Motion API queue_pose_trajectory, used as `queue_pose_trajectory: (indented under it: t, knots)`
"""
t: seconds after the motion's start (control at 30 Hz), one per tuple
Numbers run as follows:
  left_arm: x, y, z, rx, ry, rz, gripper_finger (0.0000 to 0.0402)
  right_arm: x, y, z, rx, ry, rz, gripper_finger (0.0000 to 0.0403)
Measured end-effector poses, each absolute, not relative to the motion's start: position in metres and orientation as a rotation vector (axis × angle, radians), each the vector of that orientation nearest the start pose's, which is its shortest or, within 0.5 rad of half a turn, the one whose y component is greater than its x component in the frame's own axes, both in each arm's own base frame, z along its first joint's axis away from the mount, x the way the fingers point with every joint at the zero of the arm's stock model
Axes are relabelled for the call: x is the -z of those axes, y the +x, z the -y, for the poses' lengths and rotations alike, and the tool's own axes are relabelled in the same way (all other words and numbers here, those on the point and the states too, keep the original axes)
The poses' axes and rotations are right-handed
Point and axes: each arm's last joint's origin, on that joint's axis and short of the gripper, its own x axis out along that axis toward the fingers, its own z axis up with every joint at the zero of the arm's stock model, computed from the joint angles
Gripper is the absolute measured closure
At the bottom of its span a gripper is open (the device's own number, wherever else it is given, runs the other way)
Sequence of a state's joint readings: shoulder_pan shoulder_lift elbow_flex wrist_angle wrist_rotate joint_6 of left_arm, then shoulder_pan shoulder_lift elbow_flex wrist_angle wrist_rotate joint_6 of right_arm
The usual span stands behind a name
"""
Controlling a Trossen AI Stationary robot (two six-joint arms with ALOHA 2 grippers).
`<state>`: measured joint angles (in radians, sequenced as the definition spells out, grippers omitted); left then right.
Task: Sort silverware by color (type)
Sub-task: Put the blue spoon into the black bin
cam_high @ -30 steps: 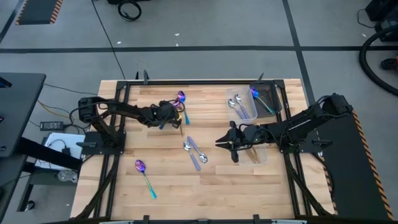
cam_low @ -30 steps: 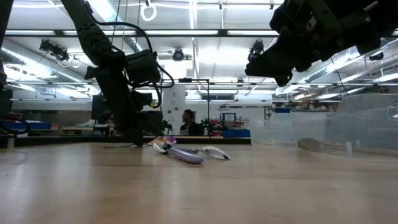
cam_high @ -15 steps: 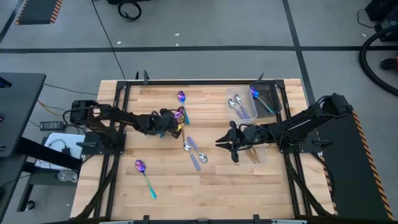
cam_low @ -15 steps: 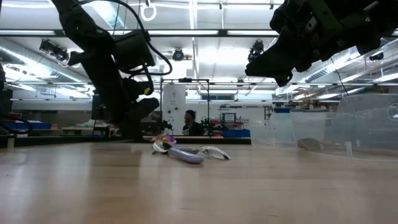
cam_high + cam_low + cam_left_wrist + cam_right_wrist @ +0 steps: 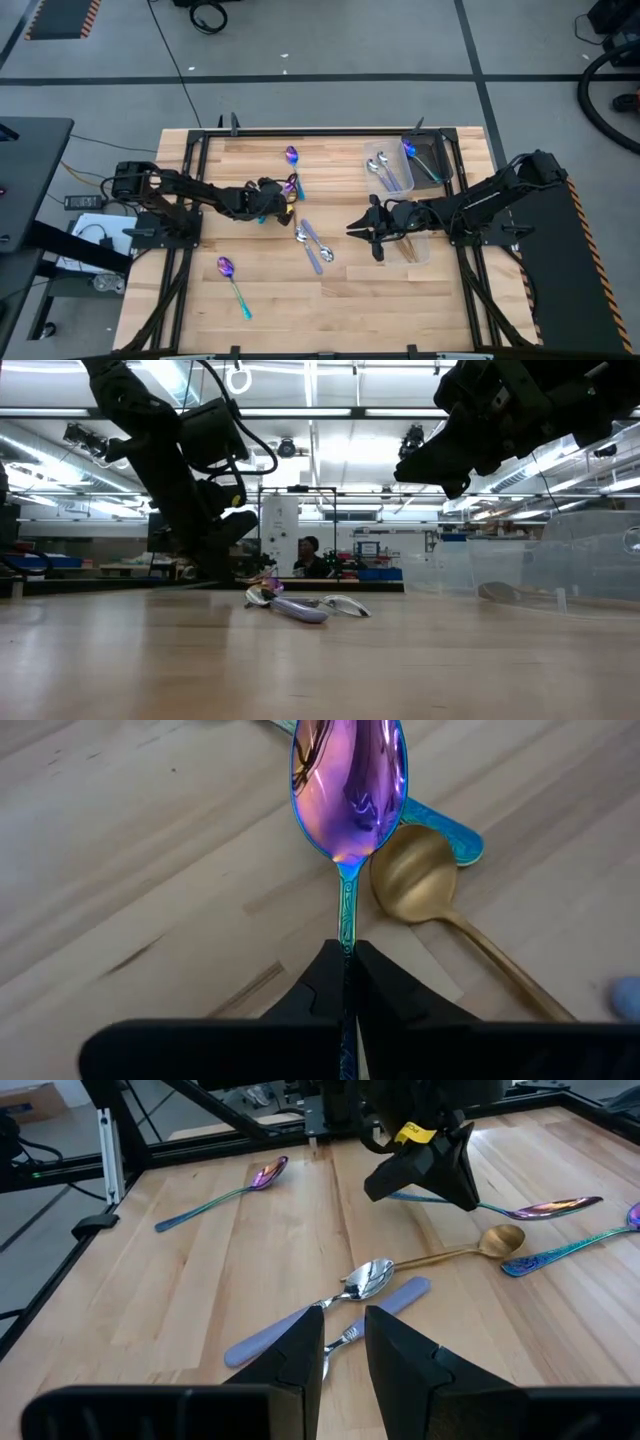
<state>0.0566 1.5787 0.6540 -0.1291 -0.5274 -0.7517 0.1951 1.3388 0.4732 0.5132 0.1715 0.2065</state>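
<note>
I'm looking across a wooden table set on a grey floor, with a long workshop room behind it where a person sits far off. My left gripper is clamped shut on the teal handle of a purple spoon, holding it just above the boards — the right wrist view shows that spoon lifted clear of the wood. Right under it lie a gold spoon and another iridescent spoon, of which I only see the teal handle end beside the gold bowl from my left wrist. My right gripper hovers above the middle of the table with its fingers a small way apart and nothing between them. Below it a silver spoon lies beside a pale lavender-handled utensil. One more purple spoon lies alone near the front left. At the back right a clear container and a dark one stand side by side — one holds silver spoons, the other a purple one.
</note>
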Motion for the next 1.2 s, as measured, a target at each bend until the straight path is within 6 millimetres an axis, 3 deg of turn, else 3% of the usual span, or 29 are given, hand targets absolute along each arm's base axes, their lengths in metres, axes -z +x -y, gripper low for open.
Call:
queue_pose_trajectory:
  t: [0.23,0.83,1.2]
  knots:
    - [-0.129,0.264,-0.028,-0.867,-0.422,-0.75,0.0385,-0.179,0.25,-0.044,0.014,0.138,-0.357,0.0317]
    - [-0.152,0.291,-0.004,-0.653,-0.413,-0.462,0.0394,-0.174,0.25,-0.033,0.089,0.186,-0.402,0.0317]
    - [-0.165,0.3,-0.001,-0.582,-0.352,-0.336,0.0392,-0.174,0.25,-0.03,0.107,0.22,-0.399,0.0317]
